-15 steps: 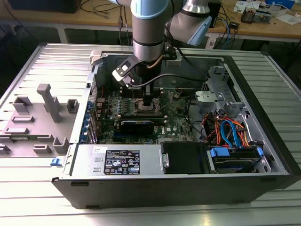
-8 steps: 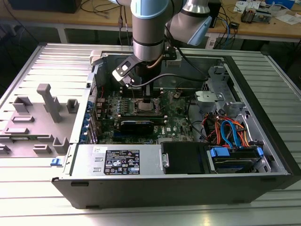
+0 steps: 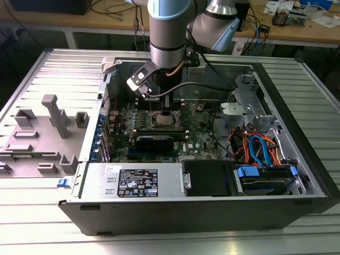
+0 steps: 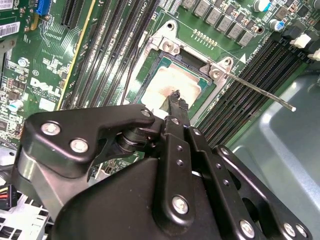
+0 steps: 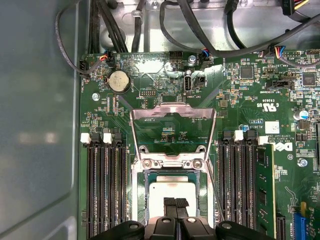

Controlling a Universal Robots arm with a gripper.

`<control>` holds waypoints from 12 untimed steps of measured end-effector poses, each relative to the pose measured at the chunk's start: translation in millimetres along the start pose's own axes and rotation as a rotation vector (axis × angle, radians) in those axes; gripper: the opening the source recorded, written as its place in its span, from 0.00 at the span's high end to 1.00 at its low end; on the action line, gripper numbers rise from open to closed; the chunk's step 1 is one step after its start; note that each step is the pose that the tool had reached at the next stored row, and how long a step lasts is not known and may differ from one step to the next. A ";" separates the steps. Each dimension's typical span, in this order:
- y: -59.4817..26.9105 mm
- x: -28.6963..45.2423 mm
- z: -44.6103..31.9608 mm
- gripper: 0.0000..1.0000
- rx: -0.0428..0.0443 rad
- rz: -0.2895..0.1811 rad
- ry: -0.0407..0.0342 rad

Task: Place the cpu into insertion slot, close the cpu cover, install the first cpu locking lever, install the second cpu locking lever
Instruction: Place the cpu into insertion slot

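Your gripper (image 5: 175, 203), jaws closed on nothing, hovered over the cpu (image 5: 160, 192) lying in the insertion slot (image 5: 172, 161) mid-way along the board (image 5: 240, 100), cpu cover (image 5: 172, 109) raised; you probably needed it seated flat.

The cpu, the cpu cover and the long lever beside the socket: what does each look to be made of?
The cpu: dull grey metal top, matte with a soft, pale sheen. The cpu cover: thin bright sheet metal, probably steel, glinting along its raised frame. The lever: slim bare metal rod, likely steel wire, shiny along its length.
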State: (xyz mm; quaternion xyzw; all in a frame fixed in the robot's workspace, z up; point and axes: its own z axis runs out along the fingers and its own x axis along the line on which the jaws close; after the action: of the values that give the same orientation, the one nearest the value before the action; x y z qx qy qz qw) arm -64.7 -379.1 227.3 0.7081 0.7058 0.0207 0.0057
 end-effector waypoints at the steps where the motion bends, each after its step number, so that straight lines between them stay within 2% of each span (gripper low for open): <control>1: 0.0 0.0 0.0 0.89 0.0000 0.000 0.0000; 8: 0.0 0.0 -0.7 0.89 0.0010 0.000 -0.0002; 12: 0.2 0.1 -4.4 0.89 0.0012 0.000 0.0000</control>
State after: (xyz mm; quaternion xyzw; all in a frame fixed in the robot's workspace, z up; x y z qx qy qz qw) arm -64.7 -379.1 231.7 0.7081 0.7058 0.0202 0.0053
